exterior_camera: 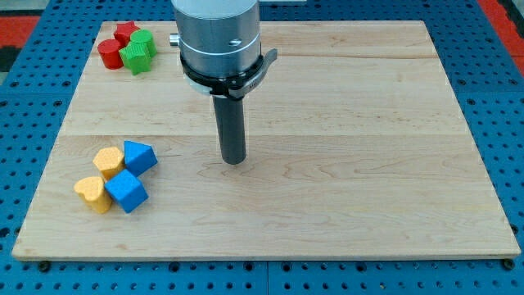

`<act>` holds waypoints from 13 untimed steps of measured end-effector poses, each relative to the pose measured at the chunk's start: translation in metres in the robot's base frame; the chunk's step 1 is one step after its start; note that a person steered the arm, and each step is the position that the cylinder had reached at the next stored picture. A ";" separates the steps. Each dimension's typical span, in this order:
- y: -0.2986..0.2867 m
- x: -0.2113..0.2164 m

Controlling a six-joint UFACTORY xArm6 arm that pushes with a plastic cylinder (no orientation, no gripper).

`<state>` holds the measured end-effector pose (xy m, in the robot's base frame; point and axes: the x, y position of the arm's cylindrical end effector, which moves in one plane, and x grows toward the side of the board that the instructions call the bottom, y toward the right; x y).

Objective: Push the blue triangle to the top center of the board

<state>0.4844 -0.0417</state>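
The blue triangle (pixel 139 156) lies at the view's lower left on the wooden board (pixel 344 180). It touches a yellow block (pixel 108 161) on its left and a blue cube (pixel 126 191) just below it. A yellow heart-shaped block (pixel 92 194) sits left of the cube. My tip (pixel 234 161) rests on the board near the middle, well to the right of the blue triangle and apart from every block.
At the view's top left stands a cluster: a red cylinder (pixel 109 53), a red star-like block (pixel 125 33), a green star-like block (pixel 136 58) and a green block (pixel 144 41). A blue pegboard surrounds the board.
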 end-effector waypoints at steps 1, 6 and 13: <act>0.000 0.000; -0.041 0.087; -0.196 0.040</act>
<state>0.5244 -0.2378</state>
